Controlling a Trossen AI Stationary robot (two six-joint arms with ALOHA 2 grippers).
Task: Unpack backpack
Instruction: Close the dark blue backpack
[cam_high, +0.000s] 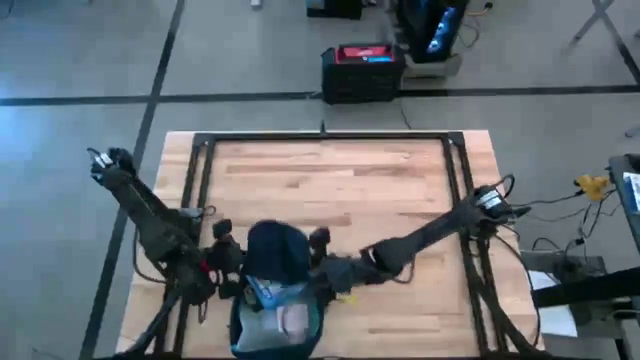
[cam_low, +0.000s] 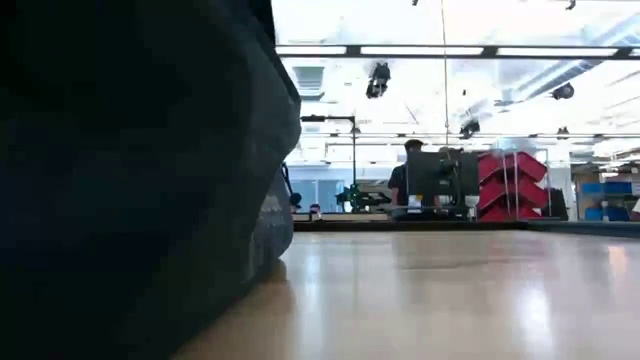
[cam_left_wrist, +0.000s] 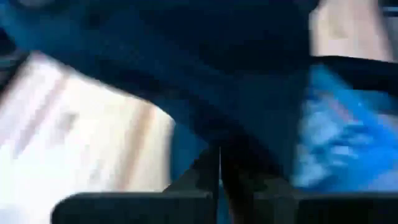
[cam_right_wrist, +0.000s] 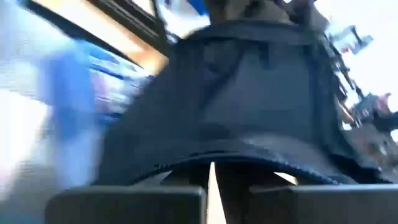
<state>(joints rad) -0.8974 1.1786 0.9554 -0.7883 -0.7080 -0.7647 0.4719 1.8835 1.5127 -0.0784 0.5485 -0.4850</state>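
The dark navy backpack lies on the table near its near edge, its open mouth toward that edge. It fills the left of the low view. Inside the mouth show a blue-white box and a clear pouch. My left gripper sits at the backpack's left side and my right gripper at its right side; both are shut on fabric. The wrist views show the navy fabric close up, with the blue-white box beside it. My left gripper pinches the backpack's navy fabric at the left side of its opening, coming at a slant from the table's left. Whether it has one layer or several is blurred. My right gripper pinches the zipped rim of the opening on the backpack's right side, coming level from the table's right. The rim arches over the fingertips and the backpack's body rests on the table.
Bare wood lies over the table's far half, bounded by black frame rails. A black-and-red case stands on the floor beyond the far edge. Beyond the table in the low view are a person and red bins.
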